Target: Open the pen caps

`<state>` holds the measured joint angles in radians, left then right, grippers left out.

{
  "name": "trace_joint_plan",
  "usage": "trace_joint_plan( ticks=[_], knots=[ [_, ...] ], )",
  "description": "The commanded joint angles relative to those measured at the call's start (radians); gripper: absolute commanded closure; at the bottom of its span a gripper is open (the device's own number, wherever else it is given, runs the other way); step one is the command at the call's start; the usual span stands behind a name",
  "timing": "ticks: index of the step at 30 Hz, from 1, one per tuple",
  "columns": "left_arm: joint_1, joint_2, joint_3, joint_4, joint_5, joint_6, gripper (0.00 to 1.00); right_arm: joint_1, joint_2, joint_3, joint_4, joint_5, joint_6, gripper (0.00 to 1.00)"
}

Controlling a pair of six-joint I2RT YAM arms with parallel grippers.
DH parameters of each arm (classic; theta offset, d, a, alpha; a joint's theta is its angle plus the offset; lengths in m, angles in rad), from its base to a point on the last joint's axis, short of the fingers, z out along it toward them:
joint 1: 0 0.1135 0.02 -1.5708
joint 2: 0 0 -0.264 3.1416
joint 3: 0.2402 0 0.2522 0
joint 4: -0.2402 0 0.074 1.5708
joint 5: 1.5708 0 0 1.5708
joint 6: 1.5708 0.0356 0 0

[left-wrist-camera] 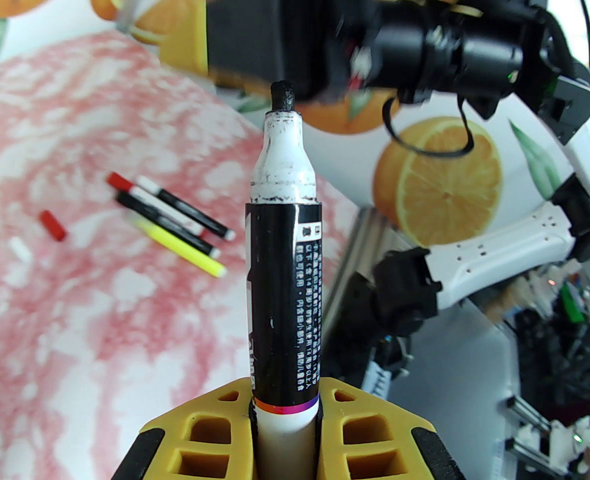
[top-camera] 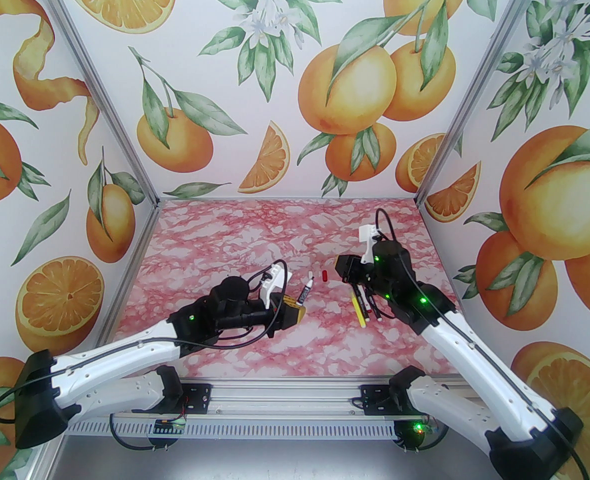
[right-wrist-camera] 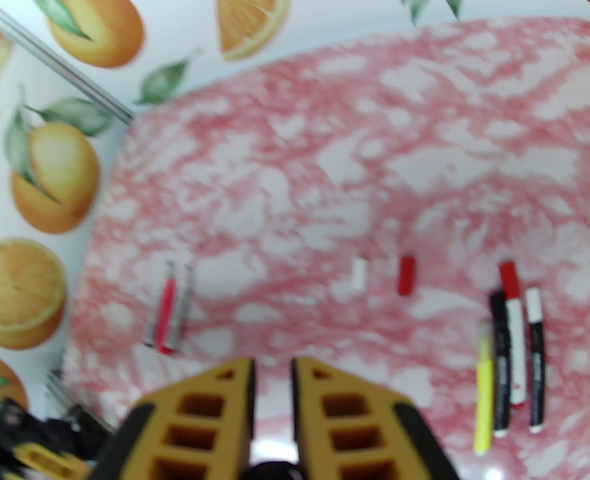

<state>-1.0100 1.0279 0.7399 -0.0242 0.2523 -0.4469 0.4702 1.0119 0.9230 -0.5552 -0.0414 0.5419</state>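
My left gripper is shut on a pen with a black label, held upright, its black tip bare. My right gripper hovers just past that tip. Its fingers stand a narrow gap apart, with a small dark rounded thing deep between them, apparently a black pen cap. A loose white cap and a loose red cap lie side by side on the table.
A yellow pen, a black pen, a red-capped pen and a thin dark pen lie together under the right arm. A pink pen and a grey one lie at the left. Printed walls enclose the marbled table.
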Motion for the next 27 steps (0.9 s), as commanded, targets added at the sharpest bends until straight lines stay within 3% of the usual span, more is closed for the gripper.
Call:
trace_joint_plan(
  ticks=[1, 15, 27],
  knots=[
    [0.002, -0.049, 0.001, -0.094, -0.089, 0.04, 0.98, -0.006, 0.064, 0.028, -0.1, 0.07, -0.082, 0.91],
    [0.003, -0.206, 0.0, -0.293, -0.278, 0.111, 0.98, -0.106, 0.414, 0.09, -0.022, 0.002, -0.161, 0.89],
    [0.005, -0.221, -0.008, -0.303, -0.297, 0.109, 0.98, -0.124, 0.684, 0.202, 0.007, -0.006, -0.183, 0.86]
  ],
)
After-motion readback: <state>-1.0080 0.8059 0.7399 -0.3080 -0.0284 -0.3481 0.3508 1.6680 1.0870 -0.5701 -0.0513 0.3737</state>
